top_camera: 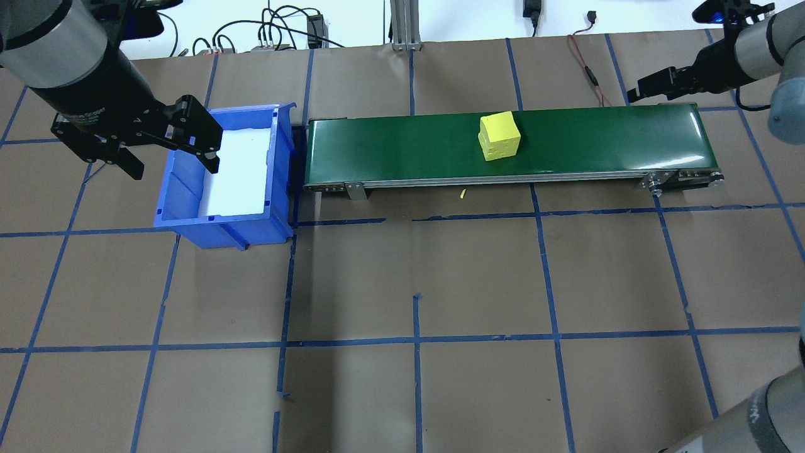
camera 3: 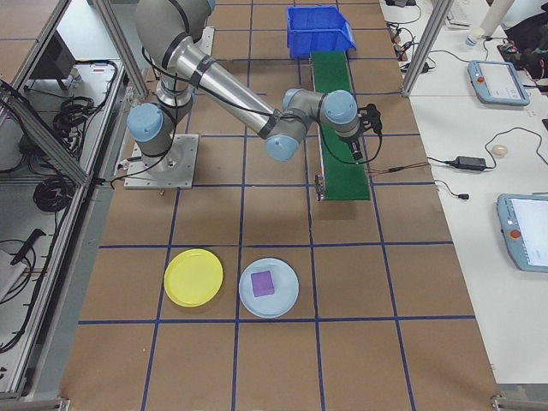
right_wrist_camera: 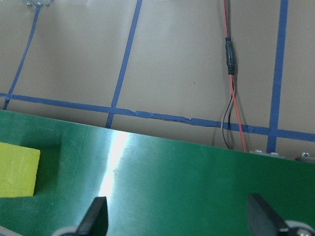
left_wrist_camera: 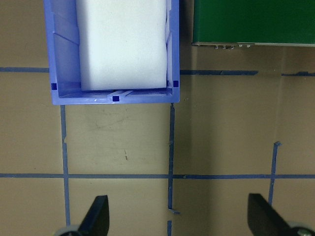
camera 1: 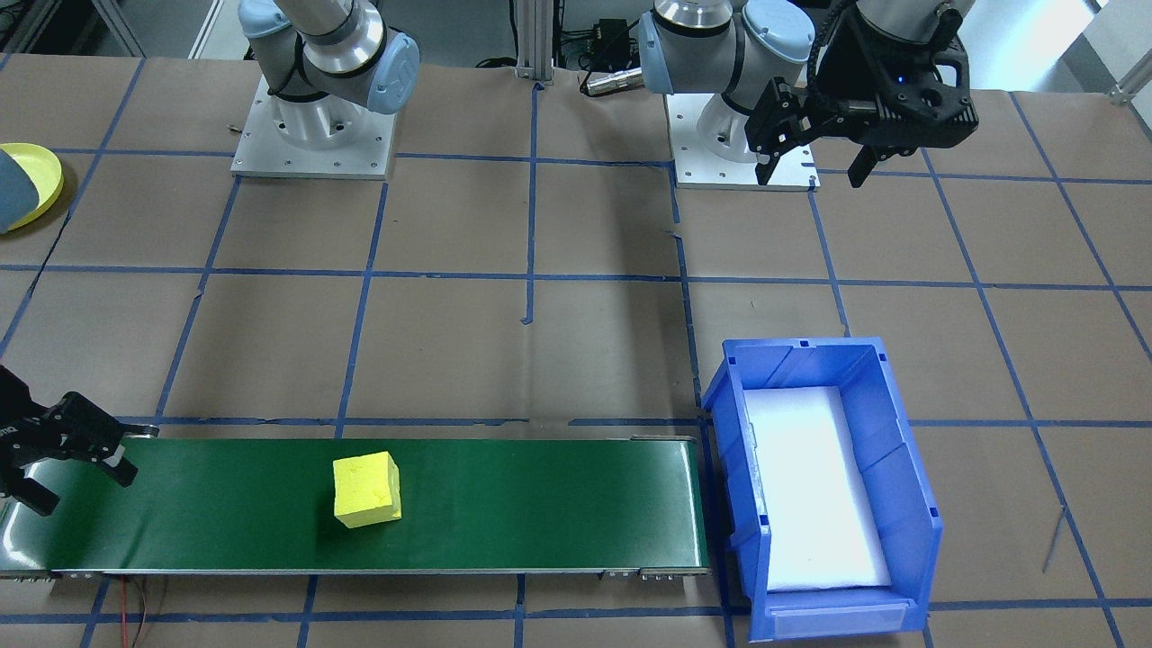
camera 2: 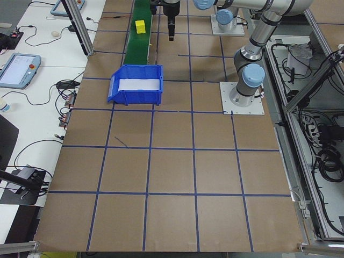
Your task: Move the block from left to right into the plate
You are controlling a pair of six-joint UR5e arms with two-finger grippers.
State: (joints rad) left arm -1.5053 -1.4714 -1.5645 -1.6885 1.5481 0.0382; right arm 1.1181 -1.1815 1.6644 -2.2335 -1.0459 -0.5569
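The yellow block (camera 1: 366,489) sits on the green belt (camera 1: 540,504), about midway along it, nearer the belt's right end than the bin end. Nothing touches it. The belt runs along the surface's (top_camera: 478,277) far edge, the side away from the robot's bases.

The right gripper (camera 1: 67,463) hangs over the belt's right end, well apart from the block, fingers (right_wrist_camera: 96,216) spread wide and empty; its wrist view shows the block's corner at the left edge of the picture and bare belt between the two fingers.

The yellow plate (camera 3: 193,276) lies flat near the surface's right end, on the robot's side of it, far from the belt. Just beside it, apart from it, is a pale blue plate (camera 3: 269,288) with a purple block (camera 3: 261,283) resting on it.

A blue bin (top_camera: 226,170) with a white pad inside stands at the belt's left end, close against it. The left gripper (top_camera: 170,148) hovers by the bin's belt-side, robot-side corner, its fingers (left_wrist_camera: 96,216) also wide apart and holding nothing, with bare surface below them in its wrist view.
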